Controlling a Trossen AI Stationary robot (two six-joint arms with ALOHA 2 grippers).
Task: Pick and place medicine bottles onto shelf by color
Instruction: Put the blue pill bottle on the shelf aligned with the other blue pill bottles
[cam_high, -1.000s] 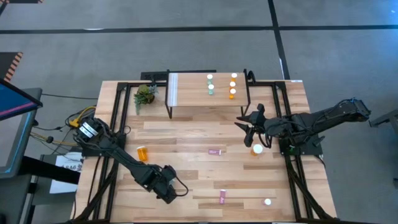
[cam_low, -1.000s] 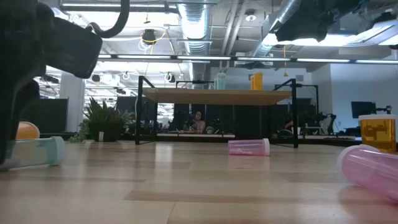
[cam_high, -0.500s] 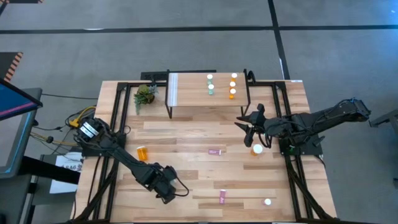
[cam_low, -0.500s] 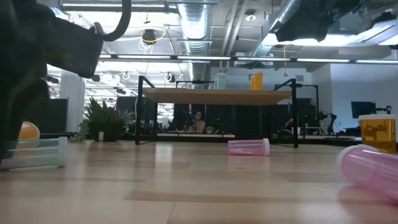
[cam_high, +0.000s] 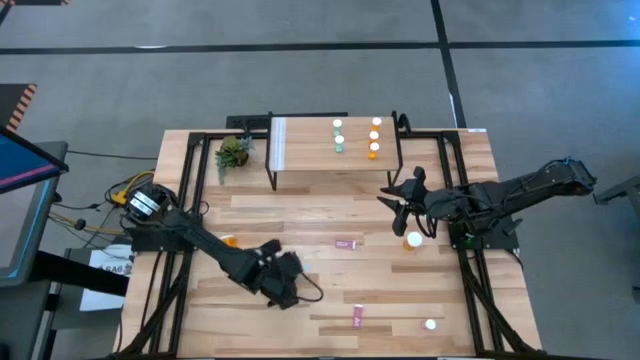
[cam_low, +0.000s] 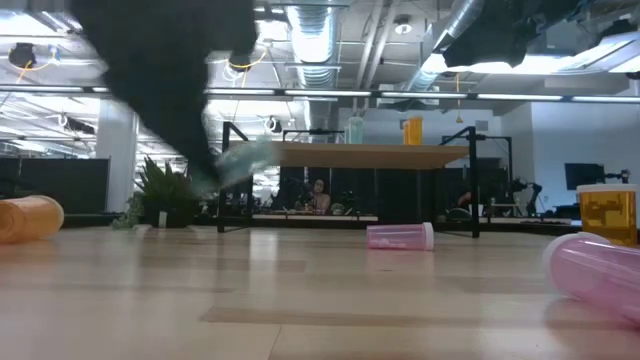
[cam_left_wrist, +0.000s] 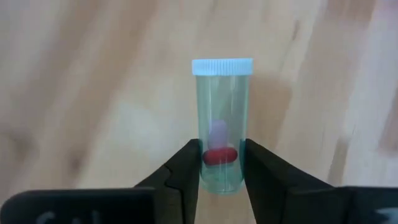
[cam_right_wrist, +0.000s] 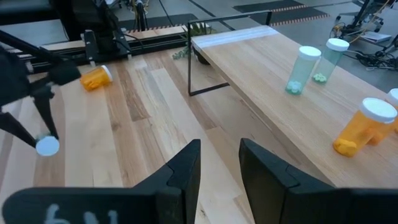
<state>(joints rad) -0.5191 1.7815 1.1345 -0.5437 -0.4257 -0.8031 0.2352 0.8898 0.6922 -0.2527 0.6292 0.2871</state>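
Note:
My left gripper (cam_high: 288, 284) hangs over the table's near left part, shut on a teal medicine bottle (cam_left_wrist: 222, 124) with a white cap and a red pill inside. The bottle shows blurred and raised in the low view (cam_low: 245, 162). The shelf (cam_high: 305, 160) stands at the far middle, with two teal bottles (cam_high: 339, 136) and three orange bottles (cam_high: 375, 136) upright on it. My right gripper (cam_high: 398, 197) stands open and empty in the air, off the shelf's right near corner. My left gripper pinches the teal bottle's clear body near its bottom end (cam_left_wrist: 221, 177) between its two fingers (cam_left_wrist: 189, 168), one on each side. The fingers slant downward, and the bottle reaches out past them with its cap (cam_left_wrist: 222, 65) away from the gripper. It is lifted clear of the table and tilted.
On the table an orange bottle (cam_high: 230, 241) lies left of my left gripper. Two pink bottles lie there too, one mid-table (cam_high: 345, 243), one near the front (cam_high: 357, 317). An orange bottle (cam_high: 413, 240) and another white-capped bottle (cam_high: 431, 324) stand at the right. A small plant (cam_high: 233, 152) sits left of the shelf.
My left gripper has risen and gone toward the table's right and far edges, rolling its wrist. The teal bottle, which lay on its side on the table, is now lifted clear and tilted with its cap upward.

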